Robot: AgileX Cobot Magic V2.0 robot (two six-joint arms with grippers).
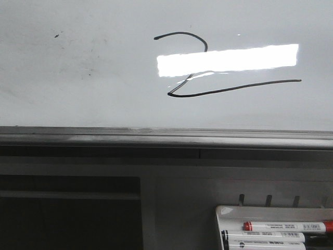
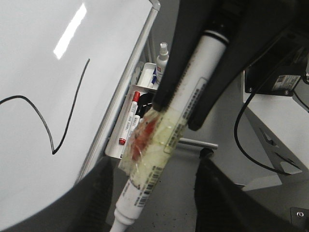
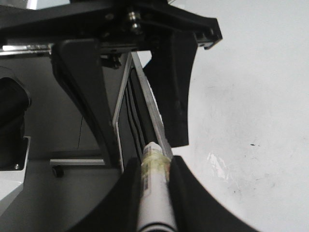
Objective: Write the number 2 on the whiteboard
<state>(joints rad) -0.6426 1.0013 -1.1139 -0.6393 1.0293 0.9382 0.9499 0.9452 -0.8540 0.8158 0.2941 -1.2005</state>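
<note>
On the whiteboard (image 1: 78,78), right of centre, the number 2 (image 1: 229,88) is drawn wide, base line stretched rightward; a taped marker (image 2: 159,145) is clamped by the right gripper (image 3: 145,145), the left gripper's fingers open around its other end.

- One whiteboard (image 1: 78,94), with one grey edge rail (image 1: 156,138).
- One number 2 (image 1: 229,87) drawn on it; one bright rectangular glare (image 1: 229,58).
- Two white trays (image 1: 229,212); the front view shows three markers in one tray, one of them red-capped (image 1: 286,227).
- One spray bottle (image 2: 163,57), in the left wrist view.
- One held marker: a taped marker (image 2: 166,130), between the right arm's fingers.
</note>
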